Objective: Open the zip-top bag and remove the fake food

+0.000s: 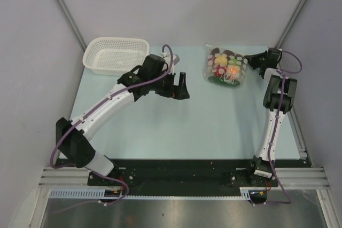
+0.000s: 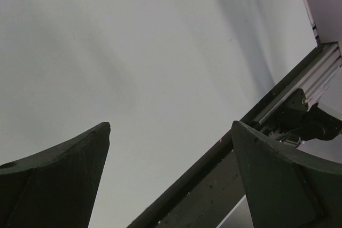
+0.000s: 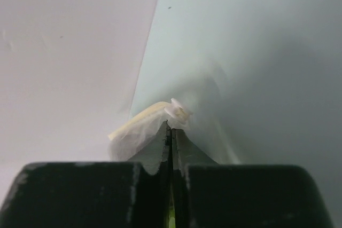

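Pinching zip-top bag point(image 1: 224, 68), right pincer point(image 1: 247, 61).

A white mesh basket point(image 1: 109, 68) is set at the far left corner of the pale blue bench point(image 1: 187, 126), close to the grey walls point(image 1: 160, 4). A black plate point(image 1: 176, 170) and an aluminium rail point(image 1: 299, 174) are seen along the near edge.
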